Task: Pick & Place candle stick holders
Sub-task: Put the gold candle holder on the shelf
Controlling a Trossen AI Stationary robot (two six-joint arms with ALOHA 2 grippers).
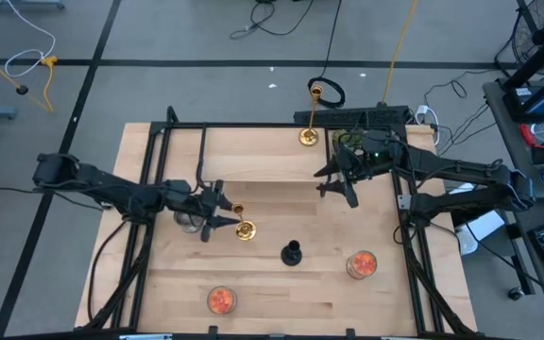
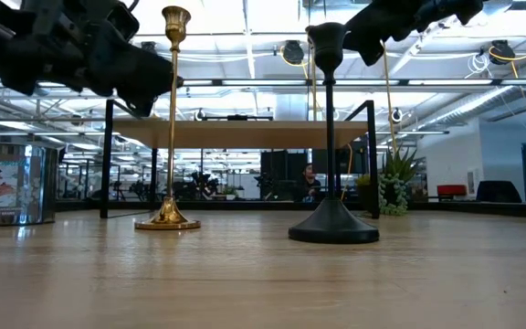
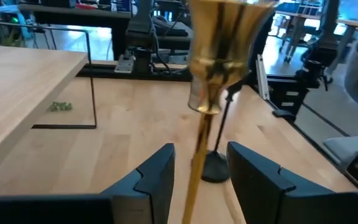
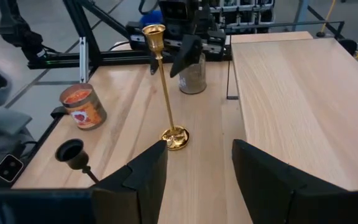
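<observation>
Left end effector (image 3: 197,177) straddles, fingers apart, the slim polished gold candlestick (image 1: 243,223); rigid, top-heavy, slippery—grip mid-stem. Right end effector (image 1: 336,179), released, waits at 1 o'clock.

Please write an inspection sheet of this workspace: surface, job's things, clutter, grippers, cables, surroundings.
Surface: wooden table with a raised wooden shelf at the back.
Job's things: one gold candlestick upright on the table; second gold candlestick upright on the shelf; black candlestick upright near the front.
Clutter: two jar candles; a glass jar by the left gripper.
Grippers: left gripper open around the gold stem; right gripper open, empty, over the shelf edge.
Cables: loose cables on the floor behind.
Surroundings: open workshop; a person far off.
</observation>
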